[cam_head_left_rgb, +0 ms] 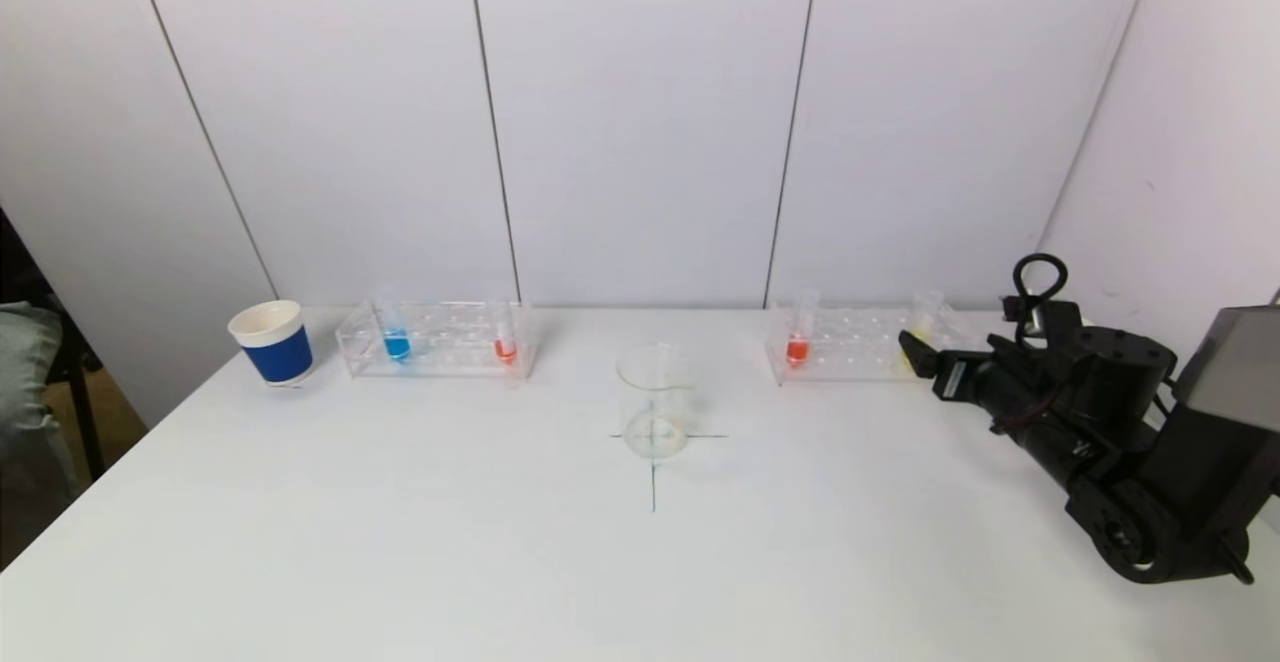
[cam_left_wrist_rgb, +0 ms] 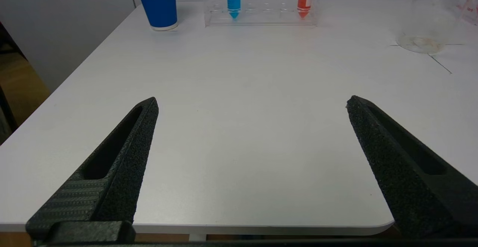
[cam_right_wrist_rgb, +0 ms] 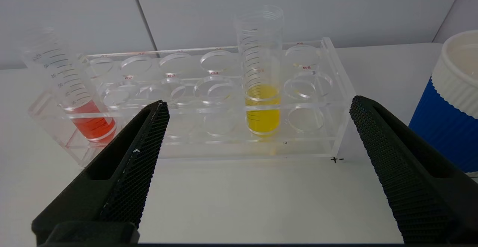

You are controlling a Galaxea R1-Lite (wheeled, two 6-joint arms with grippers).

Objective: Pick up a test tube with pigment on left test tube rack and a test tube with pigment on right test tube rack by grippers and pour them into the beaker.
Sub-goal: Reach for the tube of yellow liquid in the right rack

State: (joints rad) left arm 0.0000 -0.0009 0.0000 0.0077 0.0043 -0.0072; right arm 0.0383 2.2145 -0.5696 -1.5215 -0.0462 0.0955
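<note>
Head view: the beaker [cam_head_left_rgb: 656, 400] is standing mid-desk [cam_head_left_rgb: 400, 542] between the left rack [cam_head_left_rgb: 437, 339] and right rack [cam_head_left_rgb: 865, 344], where the right gripper [cam_head_left_rgb: 915, 352] is hovering.

Left wrist view: the left gripper [cam_left_wrist_rgb: 252, 103] is hanging wide open above the desk's near edge, well short of the blue tube [cam_left_wrist_rgb: 233, 0].

Right wrist view: jaws are gaping empty before the yellow tube [cam_right_wrist_rgb: 261, 71].

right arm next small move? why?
Probably ease the right gripper forward toward the yellow tube in the right rack. Its jaws are open and roughly frame that tube, but stop short of the rack. The beaker is empty; nothing is held yet.
</note>
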